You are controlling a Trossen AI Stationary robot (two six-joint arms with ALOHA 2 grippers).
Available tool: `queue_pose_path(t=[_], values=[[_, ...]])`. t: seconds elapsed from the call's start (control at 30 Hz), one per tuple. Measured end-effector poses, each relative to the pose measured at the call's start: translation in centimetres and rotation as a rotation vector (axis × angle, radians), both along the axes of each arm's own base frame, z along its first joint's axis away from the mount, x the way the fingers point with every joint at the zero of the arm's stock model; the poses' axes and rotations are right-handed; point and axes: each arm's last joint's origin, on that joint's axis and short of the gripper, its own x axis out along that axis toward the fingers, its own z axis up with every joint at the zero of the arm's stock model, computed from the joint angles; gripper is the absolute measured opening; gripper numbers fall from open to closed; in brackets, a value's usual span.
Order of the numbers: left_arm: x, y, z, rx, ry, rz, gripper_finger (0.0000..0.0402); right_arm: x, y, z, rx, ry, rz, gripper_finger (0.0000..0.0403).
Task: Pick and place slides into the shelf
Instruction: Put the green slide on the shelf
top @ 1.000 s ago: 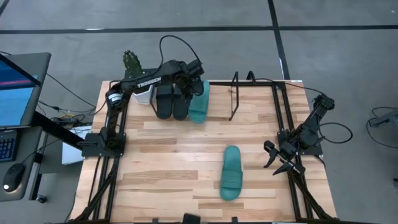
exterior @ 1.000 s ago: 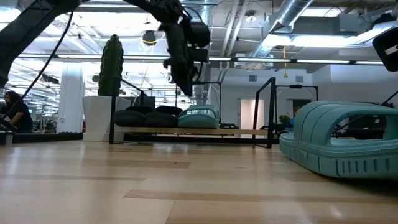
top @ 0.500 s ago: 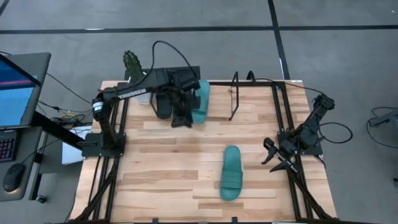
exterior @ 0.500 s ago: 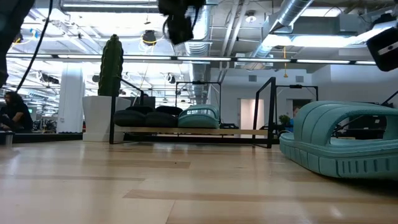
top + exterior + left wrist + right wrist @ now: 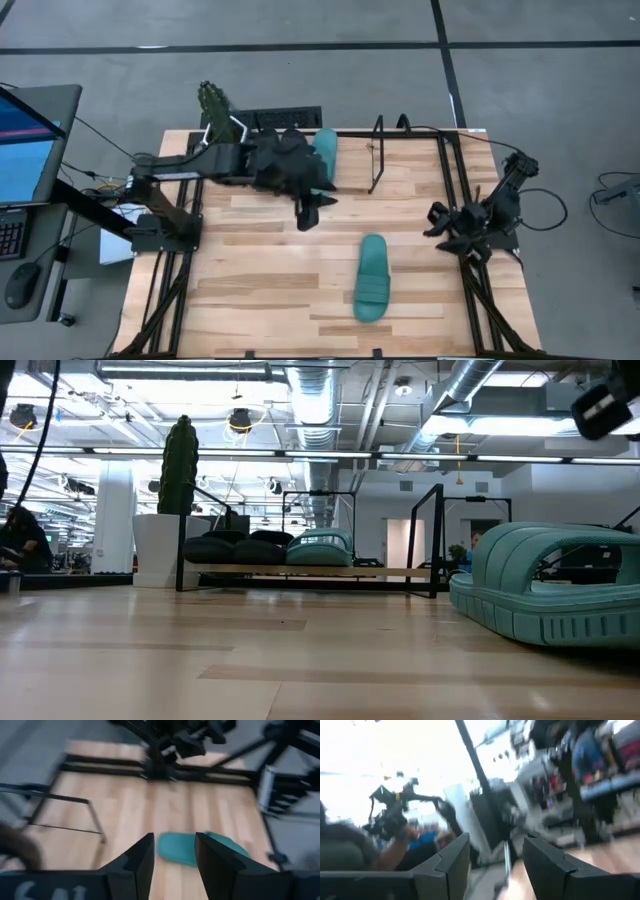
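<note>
The shelf (image 5: 310, 571) stands at the table's far edge, its right end frame (image 5: 378, 155) upright. Two black slides (image 5: 232, 547) and one teal slide (image 5: 320, 544) rest on its base; in the high view my left arm covers the black pair and only the teal one's far part (image 5: 326, 146) shows. A second teal slide (image 5: 372, 278) lies flat on the table, right of centre and toward the near edge. My left gripper (image 5: 308, 213) hovers just in front of the shelf, open and empty (image 5: 173, 840). My right gripper (image 5: 496, 840) is open and empty at the right edge (image 5: 445, 216).
A potted cactus (image 5: 178, 465) stands on the table near its far left corner. Black arm-mount frames run along the left side (image 5: 170, 260) and right side (image 5: 480, 290) of the table. Bare wood (image 5: 260, 290) lies between the shelf and the loose teal slide.
My left gripper has drawn back from the shelf toward the table's centre and risen out of the low view; the slides on the shelf stay put. My right gripper has swung up from the table toward the far edge and turned.
</note>
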Motion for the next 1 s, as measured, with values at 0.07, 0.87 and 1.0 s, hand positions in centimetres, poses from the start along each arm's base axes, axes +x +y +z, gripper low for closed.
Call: queue_pose_path(t=[0.07,0.87,1.0], values=[[-0.9,-1.4,0.8,0.057,-0.029,0.084,0.0128,-0.2,-0.3,0.7,0.013,-0.072,-0.026,0.0169],[-8.7,-10.1,1.8,0.424,-0.018,0.392,0.0128,-2.4,-2.9,7.9,0.194,-0.548,-0.072,0.0169],[-9.1,-9.2,3.9,0.385,-0.082,0.174,0.0128,-1.3,-2.2,10.1,0.093,-0.444,-0.080,0.0169]])
